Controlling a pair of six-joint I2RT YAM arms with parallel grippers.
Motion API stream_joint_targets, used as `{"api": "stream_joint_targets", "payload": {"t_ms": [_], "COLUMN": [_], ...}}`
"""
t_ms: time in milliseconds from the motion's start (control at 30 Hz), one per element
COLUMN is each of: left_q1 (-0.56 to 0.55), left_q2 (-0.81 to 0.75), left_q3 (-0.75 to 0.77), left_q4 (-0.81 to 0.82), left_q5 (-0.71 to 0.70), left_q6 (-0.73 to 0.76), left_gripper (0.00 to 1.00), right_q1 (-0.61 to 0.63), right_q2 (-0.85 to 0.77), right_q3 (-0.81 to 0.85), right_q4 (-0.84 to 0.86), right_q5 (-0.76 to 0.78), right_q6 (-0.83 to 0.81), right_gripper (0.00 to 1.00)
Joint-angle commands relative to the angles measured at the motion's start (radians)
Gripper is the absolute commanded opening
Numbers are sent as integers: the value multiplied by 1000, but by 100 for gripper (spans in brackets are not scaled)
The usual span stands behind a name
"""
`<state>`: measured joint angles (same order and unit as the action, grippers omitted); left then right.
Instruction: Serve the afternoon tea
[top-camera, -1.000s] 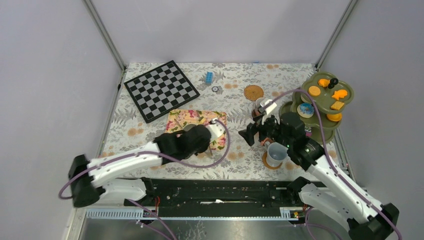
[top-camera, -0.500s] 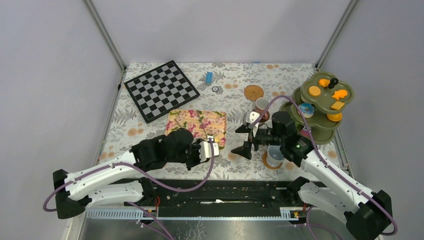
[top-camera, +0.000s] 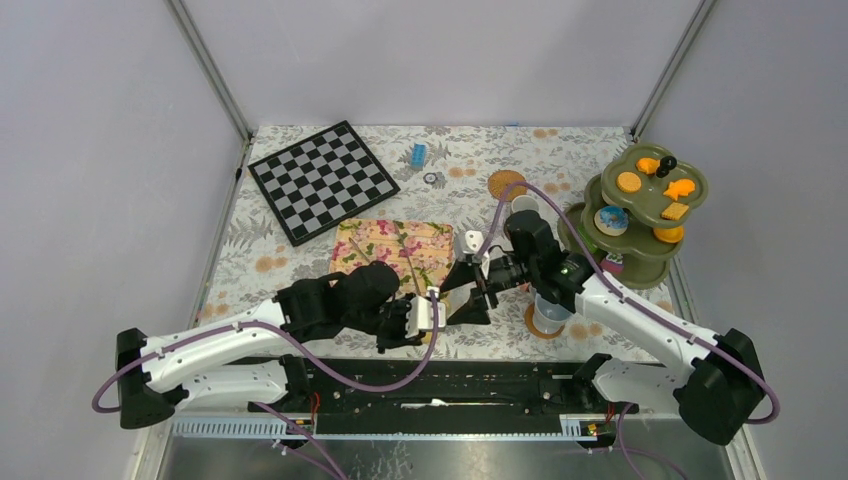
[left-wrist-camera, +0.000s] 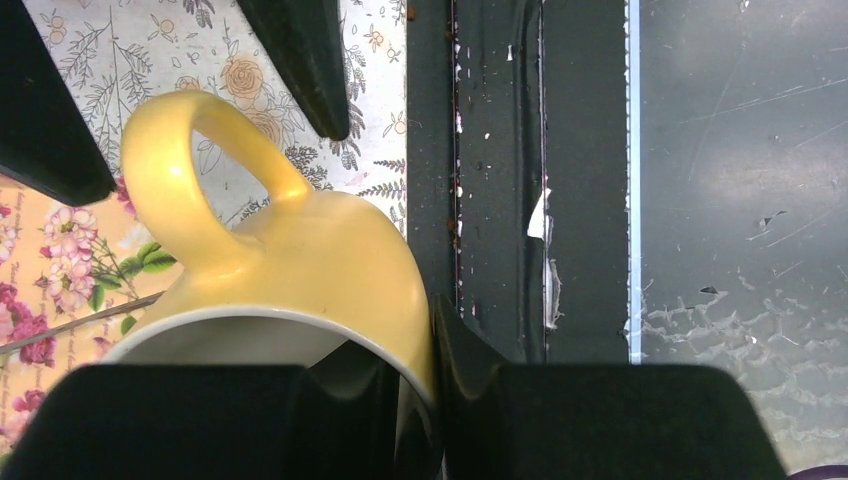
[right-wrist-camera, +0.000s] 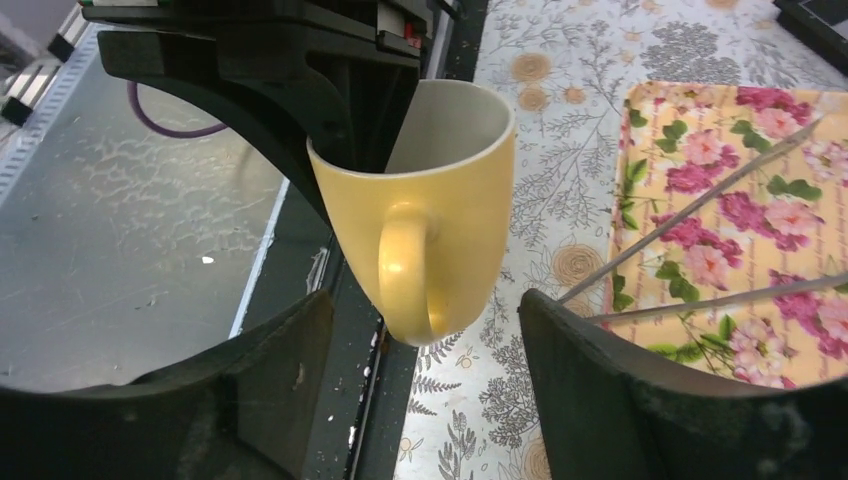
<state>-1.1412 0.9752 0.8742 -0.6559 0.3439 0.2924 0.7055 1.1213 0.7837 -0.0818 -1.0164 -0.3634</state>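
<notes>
My left gripper (left-wrist-camera: 428, 352) is shut on the rim of a cream-yellow mug (left-wrist-camera: 300, 270), one finger inside and one outside, and holds it above the table's near edge. In the top view the mug (top-camera: 432, 308) sits between the two grippers. My right gripper (right-wrist-camera: 425, 350) is open, its fingers either side of the mug's handle (right-wrist-camera: 405, 270) without touching it. A grey-blue mug (top-camera: 550, 312) stands on a round brown coaster (top-camera: 529, 326). Another mug (top-camera: 523, 206) shows behind the right arm. Orange and yellow pastries (top-camera: 629, 182) lie on the green tiered stand (top-camera: 650, 262).
A floral mat (top-camera: 395, 242) with metal tongs (right-wrist-camera: 700, 210) lies left of the right gripper. A chessboard (top-camera: 322, 180) is at the back left. A woven coaster (top-camera: 507, 184) and a small blue object (top-camera: 418, 154) lie at the back. The black rail (top-camera: 430, 385) runs along the near edge.
My left gripper has carried the mug off the mat toward the near edge and turned it. My right gripper has swung left from the grey-blue mug to the yellow mug's handle.
</notes>
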Motion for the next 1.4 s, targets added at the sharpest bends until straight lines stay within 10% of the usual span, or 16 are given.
{"api": "stream_joint_targets", "payload": {"t_ms": [0,767,1067,1233,1367], "left_q1": [-12,-19,-19,-19,-19], "left_q2": [-9,36,50,47,42], "left_q3": [22,28,37,43,48], "left_q4": [81,82,74,75,88], "left_q5": [39,75,85,77,14], "left_q6": [25,17,22,19,-1], "left_gripper": [0,0,0,0,6], "right_q1": [24,115,145,153,158], "right_q2": [39,154,199,224,224], "right_q3": [66,175,228,238,224], "right_q4": [6,-236,-317,-336,-318], "right_q5": [-64,42,68,50,70], "right_q6": [4,-150,-198,-208,-202], "right_gripper": [71,28,34,2,0]}}
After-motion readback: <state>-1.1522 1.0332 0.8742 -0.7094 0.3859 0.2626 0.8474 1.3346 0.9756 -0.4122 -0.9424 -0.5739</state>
